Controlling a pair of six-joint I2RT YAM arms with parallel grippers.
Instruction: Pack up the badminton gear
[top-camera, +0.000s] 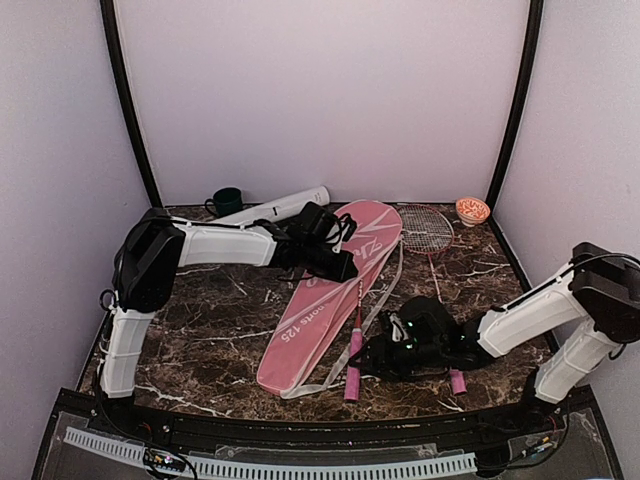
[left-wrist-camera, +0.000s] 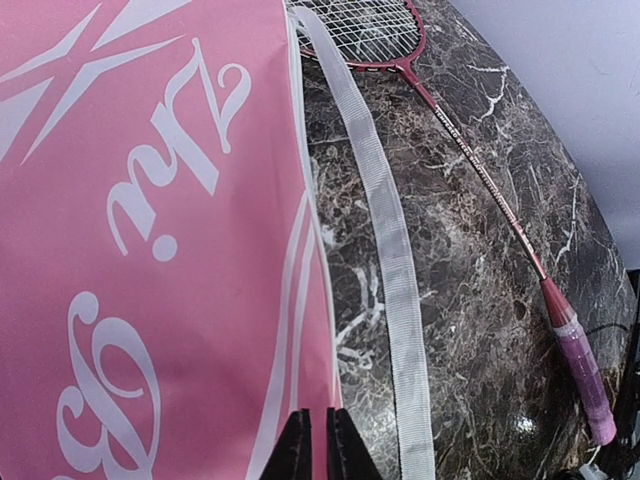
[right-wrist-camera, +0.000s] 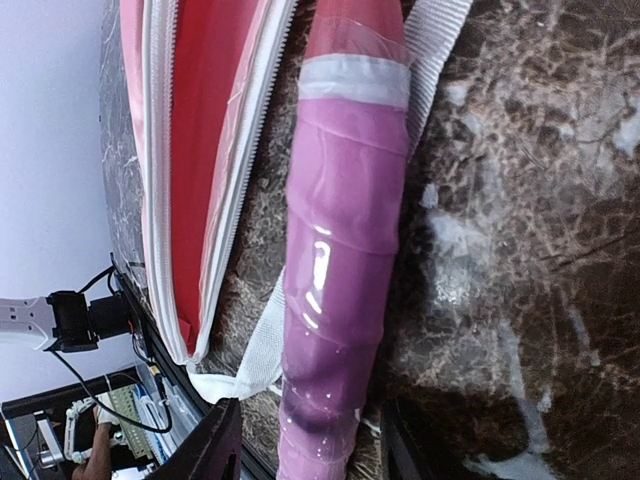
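The pink bag with white lettering lies diagonally across the marble table. My left gripper rests on its upper half, jaws pinched almost together on the bag's edge. One racket lies along the bag's right side, and its pink handle sits between the fingers of my right gripper. In the right wrist view that gripper is open, with a gap on each side of the handle. The bag's unzipped mouth shows red lining beside it. A second racket lies to the right. The white tube lies at the back.
A dark green mug stands at the back left and a small orange bowl at the back right. The bag's white strap trails over the table beside the bag. The second racket's pink handle ends near my right arm.
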